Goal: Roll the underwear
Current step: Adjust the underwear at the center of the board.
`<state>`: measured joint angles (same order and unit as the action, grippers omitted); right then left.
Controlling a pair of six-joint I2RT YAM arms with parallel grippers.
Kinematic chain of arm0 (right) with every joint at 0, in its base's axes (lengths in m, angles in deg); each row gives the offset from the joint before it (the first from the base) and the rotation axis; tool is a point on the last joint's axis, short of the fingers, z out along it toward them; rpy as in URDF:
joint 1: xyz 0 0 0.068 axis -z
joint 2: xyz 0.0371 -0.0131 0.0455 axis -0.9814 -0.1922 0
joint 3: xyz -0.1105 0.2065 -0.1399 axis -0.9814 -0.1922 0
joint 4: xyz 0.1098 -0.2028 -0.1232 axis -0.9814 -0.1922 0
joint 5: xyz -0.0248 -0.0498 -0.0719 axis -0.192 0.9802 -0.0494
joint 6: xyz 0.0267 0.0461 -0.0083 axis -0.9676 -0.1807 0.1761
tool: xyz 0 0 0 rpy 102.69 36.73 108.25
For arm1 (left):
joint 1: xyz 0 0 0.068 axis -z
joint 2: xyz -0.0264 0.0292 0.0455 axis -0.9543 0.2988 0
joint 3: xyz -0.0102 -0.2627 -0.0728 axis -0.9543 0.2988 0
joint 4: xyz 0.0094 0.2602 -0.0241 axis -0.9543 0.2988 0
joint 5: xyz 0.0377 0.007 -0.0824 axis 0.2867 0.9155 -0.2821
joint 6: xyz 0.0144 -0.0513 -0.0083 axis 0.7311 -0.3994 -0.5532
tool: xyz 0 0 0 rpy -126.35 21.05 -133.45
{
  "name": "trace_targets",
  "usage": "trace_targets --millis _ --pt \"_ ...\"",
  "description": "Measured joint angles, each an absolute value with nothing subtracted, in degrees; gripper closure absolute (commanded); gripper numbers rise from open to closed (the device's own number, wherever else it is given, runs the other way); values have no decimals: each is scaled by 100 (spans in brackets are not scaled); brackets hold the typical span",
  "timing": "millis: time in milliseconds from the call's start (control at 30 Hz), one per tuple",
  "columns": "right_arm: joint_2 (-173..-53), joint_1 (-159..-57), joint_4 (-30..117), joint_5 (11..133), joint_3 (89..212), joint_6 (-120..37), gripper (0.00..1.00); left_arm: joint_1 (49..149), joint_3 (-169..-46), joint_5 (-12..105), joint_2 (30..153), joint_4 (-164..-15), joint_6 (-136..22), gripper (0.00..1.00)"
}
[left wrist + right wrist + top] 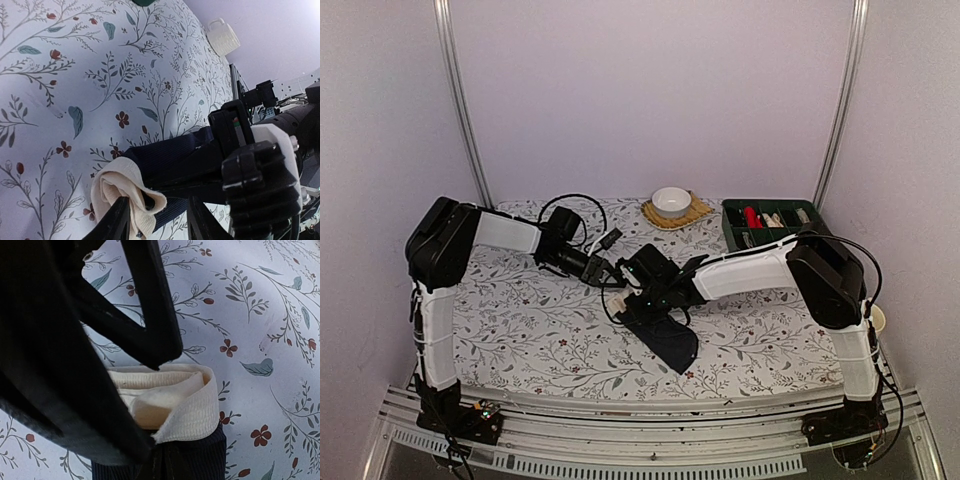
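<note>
One piece of underwear (670, 340), dark ribbed cloth with a cream waistband, lies on the flowered tablecloth at the middle. Its waistband end is rolled up. In the left wrist view the underwear (165, 155) has its cream band (115, 182) against one finger of my left gripper (157, 202), whose jaws stand apart around that corner. My right gripper (155, 402) holds the rolled band (195, 405) between its fingers. In the top view my left gripper (613, 275) and right gripper (638, 290) meet at the garment's far end. No second garment or orange tag shows.
A white bowl (671, 200) sits on a woven mat (692, 213) at the back. A green tray (770, 225) with small items stands at the back right. A white mug (223, 36) is near the right edge.
</note>
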<state>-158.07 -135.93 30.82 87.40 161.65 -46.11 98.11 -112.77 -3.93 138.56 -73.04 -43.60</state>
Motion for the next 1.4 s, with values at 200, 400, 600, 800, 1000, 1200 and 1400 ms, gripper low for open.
trace_targets --millis 200,400,600,800,1000,1200,1400 --pt "-15801 -13591 3100 8737 16156 -4606 96 9859 -11277 -288 13893 -7315 -4436 62" --pt "-15798 -13593 3100 8737 16156 -4606 96 9909 -11264 400 13893 -7313 -4347 62" --pt "-15798 -13593 3100 8733 16154 -4606 96 9977 -11259 805 13893 -7289 -4189 62" --pt "-15746 -13595 3102 8718 16106 -4578 82 10091 -11259 1130 13893 -7267 -4056 68" --pt "-15414 -13652 3067 8696 15902 -4519 75 10139 -11205 1712 13893 -7202 -3916 74" --pt "-14791 -13700 2995 8705 15756 -4532 77 10137 -11087 2081 13753 -7202 -3781 74" --pt "-14505 -13705 3034 8689 15293 -4641 89 10132 -11023 2282 13677 -7186 -3676 74"
